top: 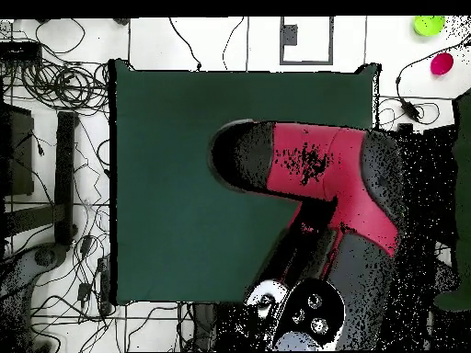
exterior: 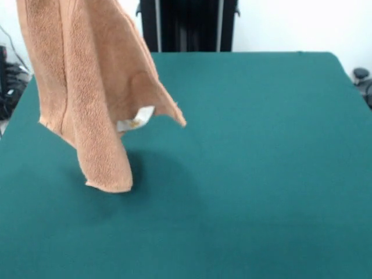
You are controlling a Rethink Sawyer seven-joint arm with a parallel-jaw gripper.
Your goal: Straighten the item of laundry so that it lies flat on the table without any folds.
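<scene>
The tan-orange towel (exterior: 93, 87) hangs in the air at the left of the front view, bunched in long vertical folds, with a white label (exterior: 135, 119) showing. Its top runs out past the picture's top edge, where it is held up. Its lowest corner (exterior: 110, 185) hangs just above or on the green table (exterior: 261, 145). One corner sticks out to the right. The gripper itself is above the top edge in the front view. In the overhead view the red and black arm (top: 322, 161) covers both the gripper and the towel, above the table (top: 175, 184).
The robot's black pedestal (exterior: 189, 26) stands at the table's far edge. Cables and dark gear (top: 55, 138) lie on the floor beside the table. Two small bright objects (top: 442, 62) lie on the floor beyond one corner.
</scene>
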